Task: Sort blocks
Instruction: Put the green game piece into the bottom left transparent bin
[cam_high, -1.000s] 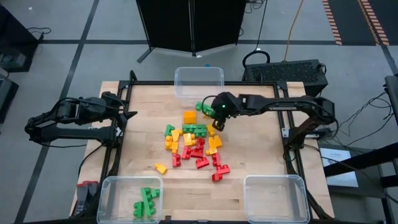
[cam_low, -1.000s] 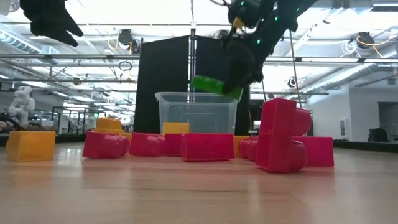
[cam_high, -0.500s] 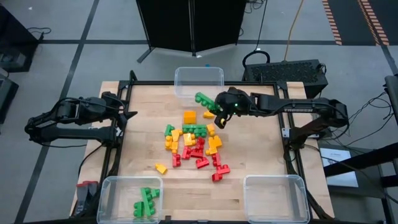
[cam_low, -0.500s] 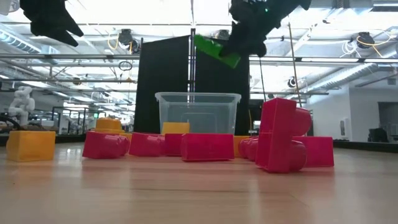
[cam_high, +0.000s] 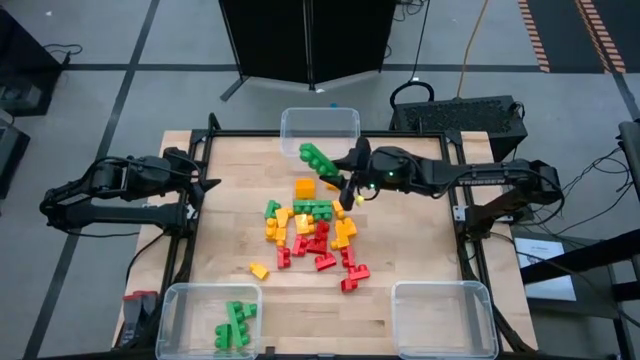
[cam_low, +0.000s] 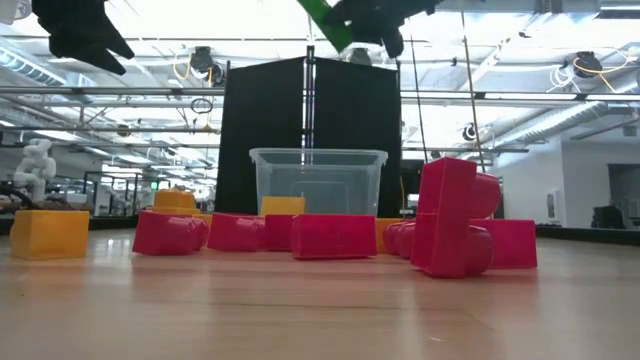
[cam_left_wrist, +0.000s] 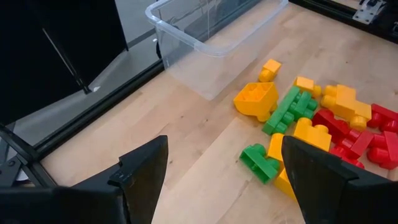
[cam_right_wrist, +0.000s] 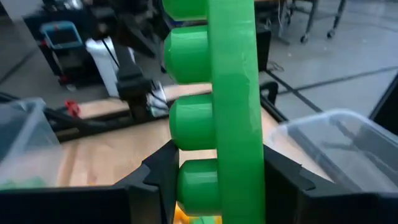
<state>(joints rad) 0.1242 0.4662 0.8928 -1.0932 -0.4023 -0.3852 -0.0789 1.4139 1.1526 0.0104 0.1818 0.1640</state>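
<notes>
Right gripper (cam_high: 345, 172) is clamped on a long green block (cam_high: 318, 160), holding it high above the far middle of the table, just near of the far bin (cam_high: 320, 123). Over the last second it has risen and swung left from the pile, tilting the brick upward; in the low view the brick has climbed from bin height to the top edge. That looks like a carry under way, probably toward the near-left bin (cam_high: 175, 300), which already holds green pieces. The remaining blocks (cam_high: 312, 232) lie heaped mid-table in red, yellow and green. Left gripper (cam_left_wrist: 221, 177) waits at the left edge, fingers spread and empty. The near-right bin (cam_high: 445, 318) has nothing visible in it. The table (cam_high: 420, 240) is pale wood; behind it stand a black panel (cam_low: 305, 130) and a bright workshop.
</notes>
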